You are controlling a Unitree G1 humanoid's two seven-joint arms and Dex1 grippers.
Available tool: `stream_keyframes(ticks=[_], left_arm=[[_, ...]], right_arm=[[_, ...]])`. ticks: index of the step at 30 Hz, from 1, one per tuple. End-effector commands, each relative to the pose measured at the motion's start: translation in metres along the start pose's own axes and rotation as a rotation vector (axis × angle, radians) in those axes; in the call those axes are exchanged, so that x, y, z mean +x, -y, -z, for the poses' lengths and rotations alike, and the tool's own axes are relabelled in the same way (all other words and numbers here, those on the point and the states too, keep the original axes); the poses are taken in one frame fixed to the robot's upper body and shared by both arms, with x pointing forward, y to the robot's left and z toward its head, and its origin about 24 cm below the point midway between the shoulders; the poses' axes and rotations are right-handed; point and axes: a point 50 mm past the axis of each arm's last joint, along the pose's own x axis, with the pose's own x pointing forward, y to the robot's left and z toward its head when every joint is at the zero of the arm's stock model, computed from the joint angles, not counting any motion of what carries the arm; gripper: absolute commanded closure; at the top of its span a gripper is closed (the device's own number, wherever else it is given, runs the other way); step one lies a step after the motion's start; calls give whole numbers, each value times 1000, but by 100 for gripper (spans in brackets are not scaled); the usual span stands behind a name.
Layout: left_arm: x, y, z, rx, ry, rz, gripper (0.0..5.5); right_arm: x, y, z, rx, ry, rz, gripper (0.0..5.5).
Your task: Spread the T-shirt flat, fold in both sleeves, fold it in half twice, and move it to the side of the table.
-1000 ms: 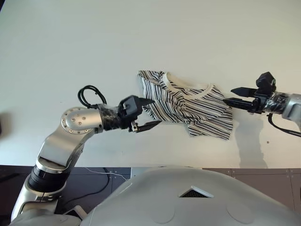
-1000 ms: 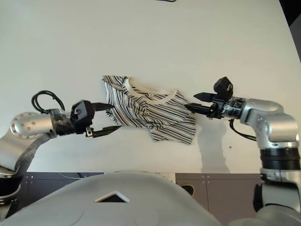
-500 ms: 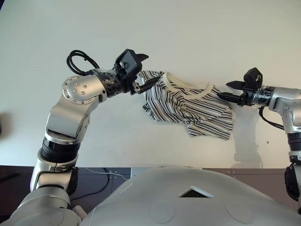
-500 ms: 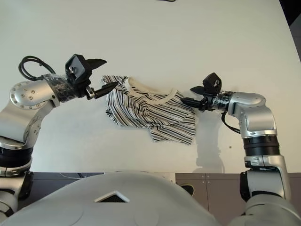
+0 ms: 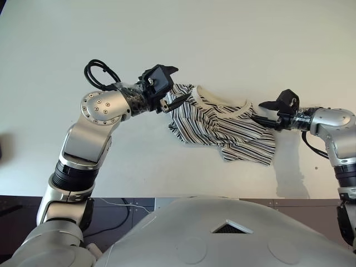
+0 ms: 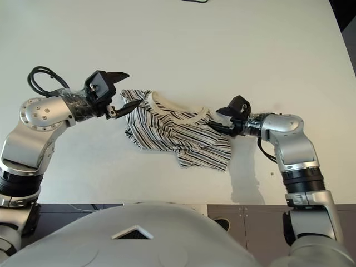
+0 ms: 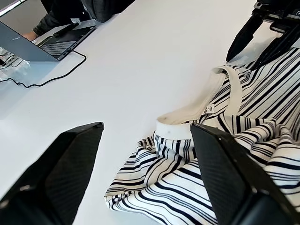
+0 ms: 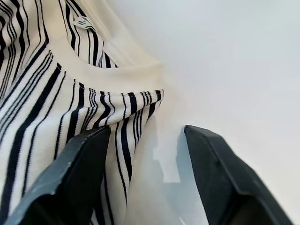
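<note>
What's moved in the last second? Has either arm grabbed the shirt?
The left gripper swung from the near edge of the T-shirt up to its far left corner. The right gripper slid inward to the right shoulder. Both sets of fingers are open, nothing gripped. The shirt stayed crumpled in place.

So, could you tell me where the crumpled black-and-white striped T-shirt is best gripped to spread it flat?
Grip the black-and-white striped T-shirt at the shoulder edges flanking its cream collar: left pincer from the robot's left onto the bunched corner, right pincer from its right onto the flatter shoulder. Both lie free at opposite ends, so pulling apart should spread it.
</note>
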Motion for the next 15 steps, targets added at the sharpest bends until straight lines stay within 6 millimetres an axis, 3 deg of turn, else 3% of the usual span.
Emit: stream_keyframes(ticks=[1, 11, 15], left_arm=[[0, 2, 4, 8, -16, 4, 209], [0, -4, 1, -3, 3, -46, 209], [5, -8, 12, -6, -20, -77, 209]], right_arm=[[8, -22, 43, 94, -175, -59, 333], [2, -18, 47, 114, -194, -24, 470], [4, -13, 41, 111, -176, -7, 522]])
